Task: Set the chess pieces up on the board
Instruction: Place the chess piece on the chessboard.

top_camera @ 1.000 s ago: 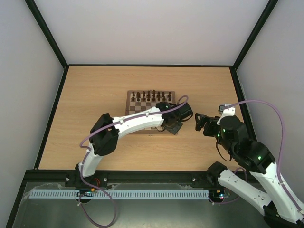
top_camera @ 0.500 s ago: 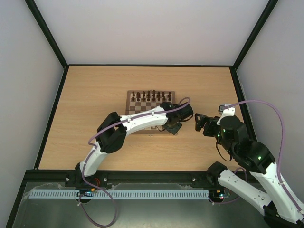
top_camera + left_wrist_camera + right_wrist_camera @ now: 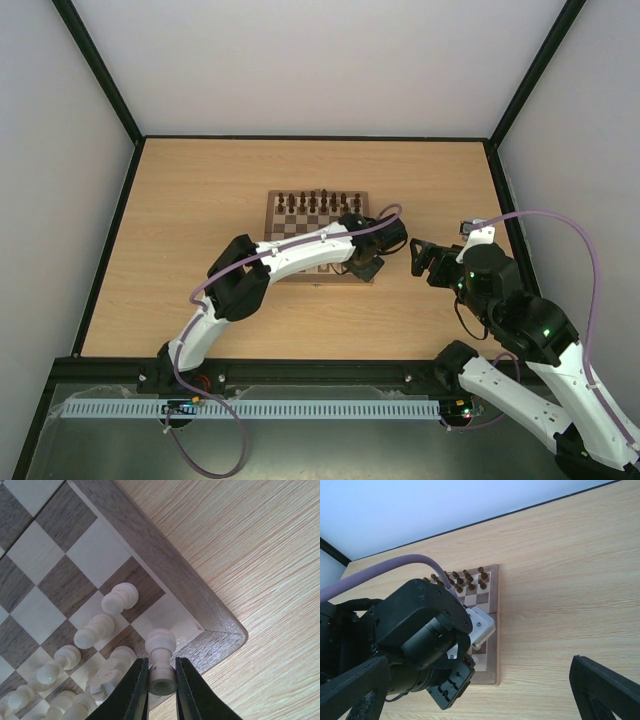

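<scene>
You have the left gripper [image 3: 161, 664] clamped on a pale chess piece [image 3: 160, 642] at the board's [image 3: 165, 565] near right corner. Next move, likely: stand it squarely on its square. The right gripper [image 3: 418, 258] hangs wide open, empty.

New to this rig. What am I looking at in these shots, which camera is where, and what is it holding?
Two white-and-black robot arms are bolted at the near edge of a light wooden table. The wide picture comes from a fixed camera above and behind them. The other two come from a camera on each wrist.

On the table lies a square wooden chessboard, with dark brown pieces along its far side and pale cream pieces near its front.

The left hand is shut on one small pale cream piece at the board's corner. I cannot tell whether it touches the square. The right hand is open and holds nothing, just off the board's right edge.
</scene>
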Motion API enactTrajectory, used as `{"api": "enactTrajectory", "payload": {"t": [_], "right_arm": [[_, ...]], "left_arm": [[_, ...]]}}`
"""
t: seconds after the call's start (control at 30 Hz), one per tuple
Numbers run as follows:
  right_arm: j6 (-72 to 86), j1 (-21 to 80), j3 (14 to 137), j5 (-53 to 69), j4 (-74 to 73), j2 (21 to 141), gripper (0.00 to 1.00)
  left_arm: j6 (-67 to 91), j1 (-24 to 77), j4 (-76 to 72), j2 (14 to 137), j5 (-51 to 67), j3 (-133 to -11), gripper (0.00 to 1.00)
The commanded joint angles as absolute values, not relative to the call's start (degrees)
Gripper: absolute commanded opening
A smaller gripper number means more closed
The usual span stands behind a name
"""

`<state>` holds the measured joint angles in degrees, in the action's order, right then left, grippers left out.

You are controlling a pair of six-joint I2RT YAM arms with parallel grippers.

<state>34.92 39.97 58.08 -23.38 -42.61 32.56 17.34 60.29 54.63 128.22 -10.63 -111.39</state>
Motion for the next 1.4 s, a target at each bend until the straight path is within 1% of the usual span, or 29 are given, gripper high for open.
{"api": "enactTrajectory", "payload": {"t": [0.0,0.13,0.37,0.7,0.9,1.0,1.07,1.17,1.27,1.37], "right_arm": [[34.25,39.79,57.52,-23.65,-44.25,32.19,0.99],[34.16,39.79,57.44,-23.48,-44.21,32.17,0.98],[34.03,39.80,57.34,-23.20,-44.18,32.05,0.99],[33.91,39.81,57.15,-22.76,-44.03,31.99,0.99],[33.79,39.77,57.15,-22.70,-44.03,31.75,0.99],[33.84,39.75,57.45,-22.80,-44.04,31.27,0.99],[33.88,39.81,57.61,-22.77,-43.83,30.84,0.99],[34.15,39.80,57.66,-21.43,-43.11,30.39,0.99],[34.50,39.81,57.28,-19.48,-41.74,30.42,0.99],[34.55,39.74,56.85,-18.21,-40.23,31.85,0.99]], "left_arm": [[16.43,59.96,56.03,129.97,-9.79,-113.01,0.15],[16.52,60.03,55.82,130.38,-9.84,-113.06,0.15],[16.27,59.98,55.54,130.65,-9.46,-113.32,0.19],[16.39,60.09,55.28,130.11,-9.59,-113.60,0.32],[16.69,60.39,55.64,128.45,-10.40,-115.67,0.34],[16.65,61.36,56.18,126.43,-10.75,-118.03,0.35],[16.85,61.95,56.84,124.73,-11.31,-120.12,0.39],[17.57,62.27,57.86,121.25,-13.23,-121.93,0.41],[18.87,62.25,57.45,114.86,-16.35,-119.66,0.44],[19.87,62.28,55.06,107.04,-18.91,-113.15,0.46]]}}
